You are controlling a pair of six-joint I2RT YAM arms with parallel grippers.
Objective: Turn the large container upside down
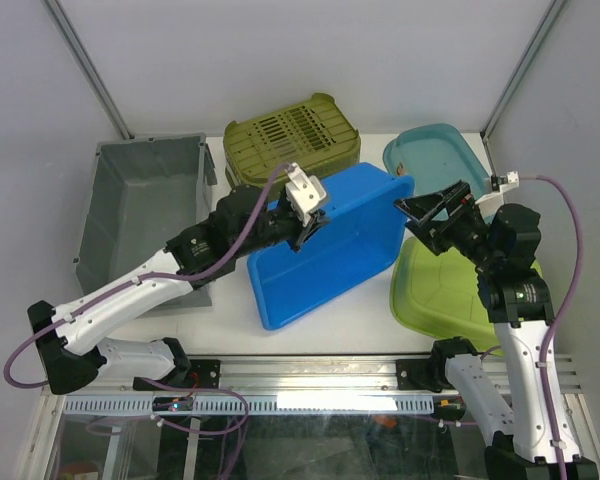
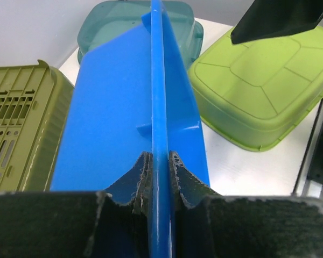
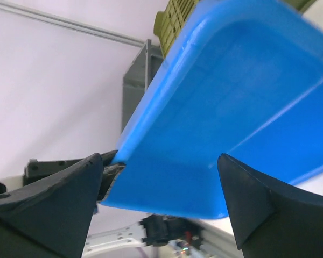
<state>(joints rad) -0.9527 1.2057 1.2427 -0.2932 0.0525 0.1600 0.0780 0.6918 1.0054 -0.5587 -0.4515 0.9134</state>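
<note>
White table inside pale walls; the blue container sits mid-table, tilted, between a grey bin on the left and a lime tub on the right.
From the top camera I see my left gripper clamped on its far-left rim and my right gripper spread wide at its far right corner. My left wrist view shows both fingers pinching the rim edge-on. My right wrist view shows that corner between parted fingers.
</note>
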